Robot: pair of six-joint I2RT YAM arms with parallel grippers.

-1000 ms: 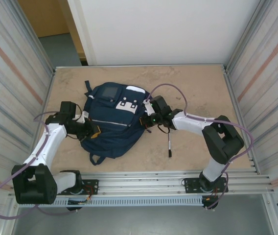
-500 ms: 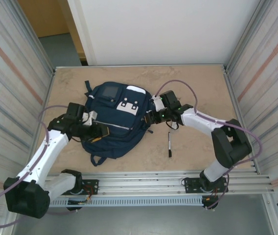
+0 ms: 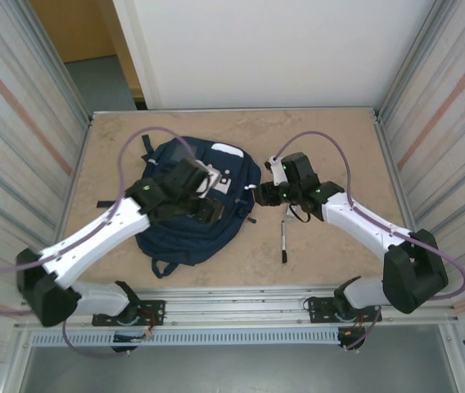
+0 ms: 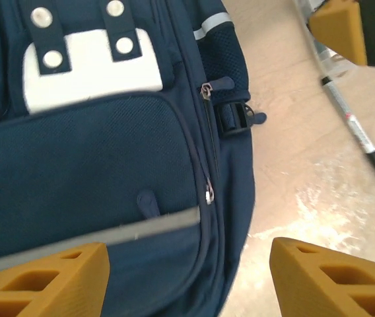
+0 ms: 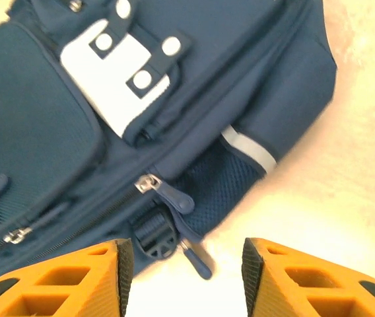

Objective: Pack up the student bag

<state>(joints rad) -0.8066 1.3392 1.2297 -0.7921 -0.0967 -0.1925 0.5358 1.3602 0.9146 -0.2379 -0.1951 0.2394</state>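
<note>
The student bag [image 3: 177,233] lies flat on the table, front up, navy with white patches and a thin light stripe. My left gripper [image 3: 207,210] hovers open over its right half; in the left wrist view the left gripper [image 4: 187,284] has its orange fingers [image 4: 42,281] spread over the bag's [image 4: 95,165] front pocket and zipper pull [image 4: 208,195]. My right gripper [image 3: 263,196] stands open at the bag's right edge; in the right wrist view the right gripper [image 5: 184,277] frames a zipper pull [image 5: 172,195] and a black buckle [image 5: 154,234] on the bag [image 5: 35,132], nothing gripped.
A black and grey pen [image 3: 282,241] lies on the tan table to the right of the bag, also seen as the pen [image 4: 359,132] in the left wrist view. Ribbed metal walls [image 3: 20,147] close in both sides. A metal rail [image 3: 257,307] runs along the near edge.
Both grippers went from shut to open. The left arm swung right and forward from the bag's left side to above it. The right arm drew back, its gripper shifting slightly right off the bag.
</note>
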